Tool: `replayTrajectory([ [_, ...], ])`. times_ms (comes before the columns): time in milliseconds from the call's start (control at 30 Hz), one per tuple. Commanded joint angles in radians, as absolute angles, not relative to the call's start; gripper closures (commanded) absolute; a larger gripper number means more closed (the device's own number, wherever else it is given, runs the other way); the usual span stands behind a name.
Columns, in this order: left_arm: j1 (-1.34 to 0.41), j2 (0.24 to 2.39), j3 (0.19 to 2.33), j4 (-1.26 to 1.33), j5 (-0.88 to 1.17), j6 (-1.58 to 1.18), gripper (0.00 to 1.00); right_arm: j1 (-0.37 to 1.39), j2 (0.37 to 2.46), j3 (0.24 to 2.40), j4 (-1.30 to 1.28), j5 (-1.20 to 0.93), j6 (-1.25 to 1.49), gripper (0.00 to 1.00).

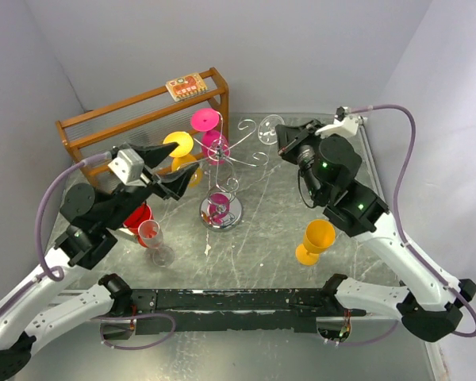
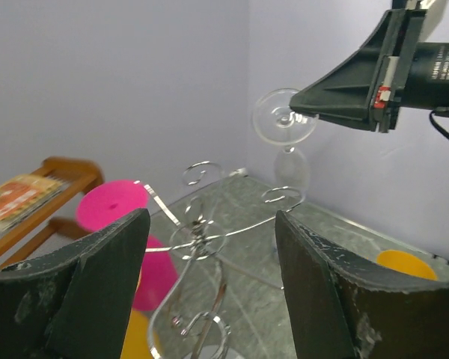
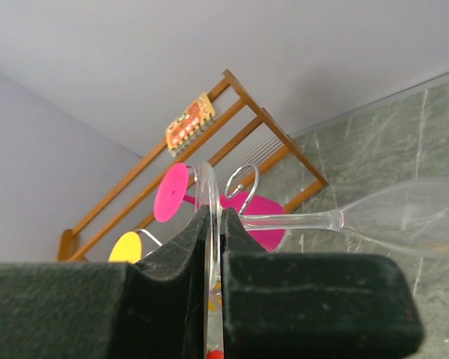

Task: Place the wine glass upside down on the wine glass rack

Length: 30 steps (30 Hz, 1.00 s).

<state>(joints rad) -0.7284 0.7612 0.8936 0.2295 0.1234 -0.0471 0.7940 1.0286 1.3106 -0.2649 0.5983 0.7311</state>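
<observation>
The silver wire rack (image 1: 220, 208) stands mid-table on its round chrome base, with scroll-ended arms spreading out. A pink glass (image 1: 205, 121) and a yellow glass (image 1: 179, 144) hang on its left arms. My right gripper (image 1: 284, 141) is shut on the round foot of a clear wine glass (image 3: 208, 191). It holds the glass foot-up beside a scroll arm at the rack's right, seen in the left wrist view (image 2: 285, 120). The stem and bowl (image 3: 404, 218) hang free. My left gripper (image 2: 212, 218) is open and empty, close to the rack (image 2: 198, 241) on its left.
A brown wooden shelf rack (image 1: 135, 111) with a small patterned card (image 1: 185, 86) stands at the back left. A red cup (image 1: 138, 216) and a clear flute (image 1: 154, 238) stand by my left arm. An orange glass (image 1: 316, 240) stands at front right.
</observation>
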Motion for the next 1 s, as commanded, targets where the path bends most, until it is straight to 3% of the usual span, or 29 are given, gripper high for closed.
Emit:
replayTrajectory([
  [0,-0.732,0.683,0.844,0.195,-0.069,0.004,0.22,0.772,1.078,1.362,-0.273,0.630,0.697,1.00],
  [333,-0.732,0.620,0.798,0.200,-0.156,0.023,0.23,0.453,1.178,1.336,-0.193,0.184,0.831,1.00],
  [967,-0.732,0.510,0.814,0.135,-0.179,-0.021,0.23,0.372,1.436,1.482,-0.048,-0.200,0.943,1.00],
])
